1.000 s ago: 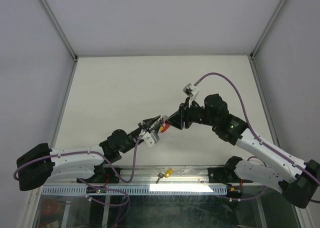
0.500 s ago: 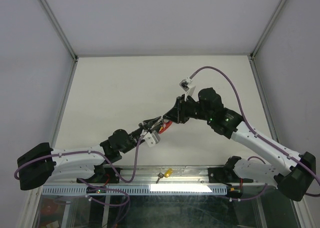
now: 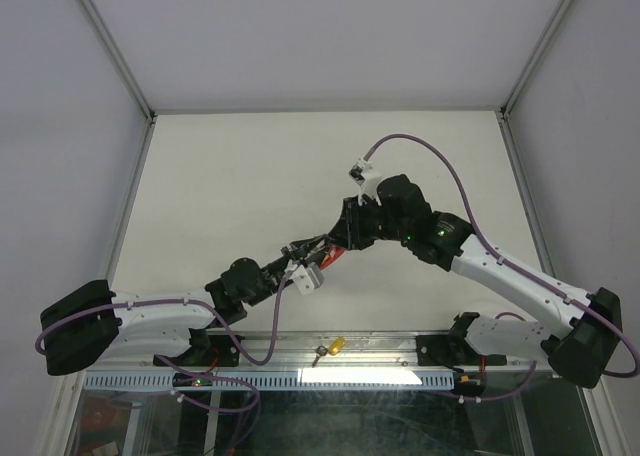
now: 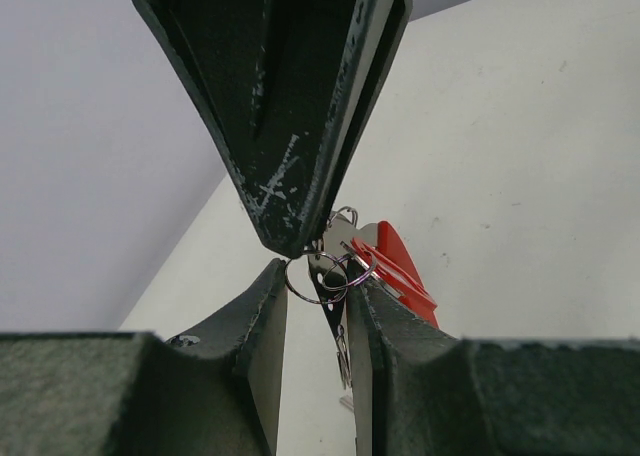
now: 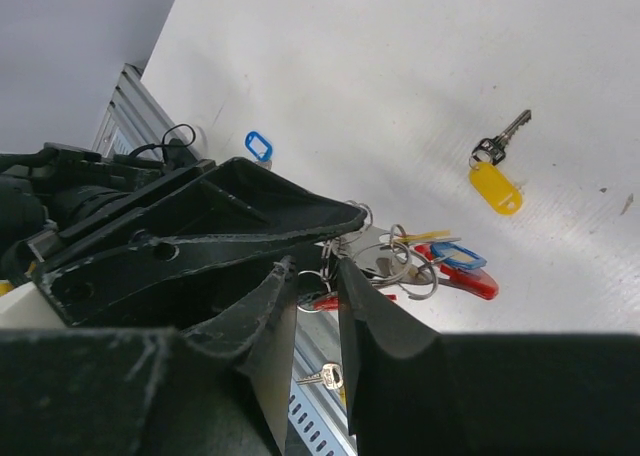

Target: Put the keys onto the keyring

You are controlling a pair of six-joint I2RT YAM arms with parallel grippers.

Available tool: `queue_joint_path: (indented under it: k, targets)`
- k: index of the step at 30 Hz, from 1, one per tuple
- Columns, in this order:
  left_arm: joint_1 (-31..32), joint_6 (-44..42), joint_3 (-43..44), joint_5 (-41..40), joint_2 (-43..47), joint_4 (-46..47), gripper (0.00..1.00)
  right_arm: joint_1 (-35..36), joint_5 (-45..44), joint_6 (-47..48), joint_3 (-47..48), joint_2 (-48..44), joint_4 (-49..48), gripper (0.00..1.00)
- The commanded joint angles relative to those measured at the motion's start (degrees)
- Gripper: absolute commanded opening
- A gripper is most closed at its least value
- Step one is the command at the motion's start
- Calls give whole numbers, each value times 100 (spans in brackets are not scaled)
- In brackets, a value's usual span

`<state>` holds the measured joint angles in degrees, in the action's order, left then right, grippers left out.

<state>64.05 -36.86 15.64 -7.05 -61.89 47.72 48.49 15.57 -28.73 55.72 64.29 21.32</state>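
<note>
The left hand (image 3: pixel 312 246) reaches in from the near left and the right hand (image 3: pixel 337 246) from the near right; the two are nearly tip to tip above the middle of the pale tabletop (image 3: pixel 250 176). Between them hangs the keyring (image 5: pixel 460 282), a curved red plastic band joined to a row of small silver metal rings (image 4: pixel 318 278), held clear of the surface. The left hand is closed on the keyring at its metal end. In the left wrist view its two fingers stand close together, with a ring and a hanging key in the narrow gap. The right hand is closing on the silver rings, with its fingertips close beside those of the left hand. A blue plastic tag (image 5: pixel 457 254) and the edge of a yellow tag hang in the cluster just beside the red band. A silver key with a yellow plastic tag (image 5: pixel 495 184) lies flat on the tabletop, well apart from the keyring. A small blue tag (image 5: pixel 258 144) lies near the tabletop's edge; its key cannot be made out. A second yellow-tagged key (image 3: pixel 333 347) rests on the metal rail (image 3: pixel 400 348) at the near edge, between the arm bases.
</note>
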Motion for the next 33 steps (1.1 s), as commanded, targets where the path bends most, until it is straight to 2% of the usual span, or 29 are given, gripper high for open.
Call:
queue_joint_path:
  k: [1,17,22,27,33]
  targets:
    - [-16,30,264,202,19,565,0,53,-387,-102,337,42,42,24]
    - [-16,87,231,272,-218,891,0,77,-174,-145,381,230,2,21]
    - [-16,121,198,241,-358,1100,0,90,-441,-12,433,175,215,21]
    - [-16,194,5,312,-700,1722,0,86,-845,177,570,145,705,23]
    - [-17,406,-148,547,-1665,2819,0,32,-1524,414,656,75,1426,26]
